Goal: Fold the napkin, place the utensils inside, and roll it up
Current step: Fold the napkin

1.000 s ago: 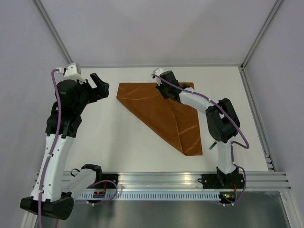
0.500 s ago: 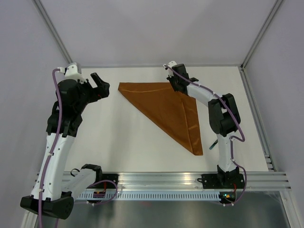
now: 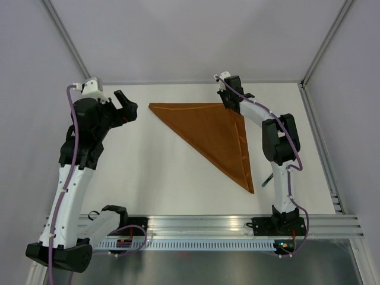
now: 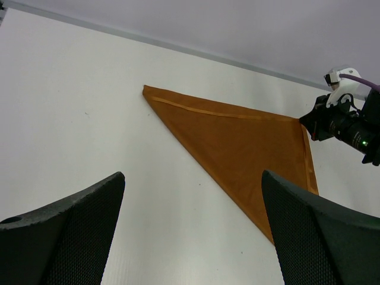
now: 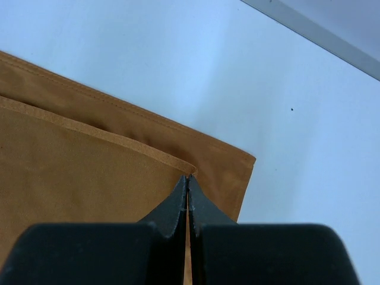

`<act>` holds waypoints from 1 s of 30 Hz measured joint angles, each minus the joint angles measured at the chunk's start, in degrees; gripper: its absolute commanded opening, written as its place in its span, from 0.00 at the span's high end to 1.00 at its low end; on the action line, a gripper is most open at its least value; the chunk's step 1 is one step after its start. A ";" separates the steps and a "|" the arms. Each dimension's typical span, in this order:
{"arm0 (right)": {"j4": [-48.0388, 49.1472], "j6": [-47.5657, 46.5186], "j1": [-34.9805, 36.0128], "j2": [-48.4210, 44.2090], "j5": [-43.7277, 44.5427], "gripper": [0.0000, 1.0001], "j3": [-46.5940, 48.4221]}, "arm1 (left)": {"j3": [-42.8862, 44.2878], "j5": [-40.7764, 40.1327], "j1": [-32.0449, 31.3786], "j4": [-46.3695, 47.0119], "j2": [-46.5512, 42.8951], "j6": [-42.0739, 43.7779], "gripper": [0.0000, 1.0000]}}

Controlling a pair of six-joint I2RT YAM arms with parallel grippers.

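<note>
As right wrist shows, pincer (image 5: pixel 187 179) pinching napkin (image 5: pixel 89 163)

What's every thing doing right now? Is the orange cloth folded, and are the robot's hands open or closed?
napkin: folded into a triangle, lying flat on the table, its top-layer corner pinched at the far right.
left hand: open, empty, held up to the left of the napkin, not touching it.
right hand: closed, fingers pressed together on the napkin's corner.

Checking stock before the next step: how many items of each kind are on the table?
napkin: 1
knife: 1 (slim teal piece, partly hidden beside the right arm)
Total: 2
</note>
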 measured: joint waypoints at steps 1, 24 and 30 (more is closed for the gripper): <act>0.02 -0.02 -0.24 0.20 0.02 0.99 0.17 | 0.00 -0.02 0.00 0.00 0.04 0.00 0.00; 0.63 -0.17 -3.67 2.34 0.35 1.00 1.16 | 0.00 0.17 0.00 0.37 2.08 0.00 0.00; 0.68 -0.20 -4.13 2.71 0.63 1.00 1.16 | -0.02 0.96 0.00 1.09 2.10 0.00 0.00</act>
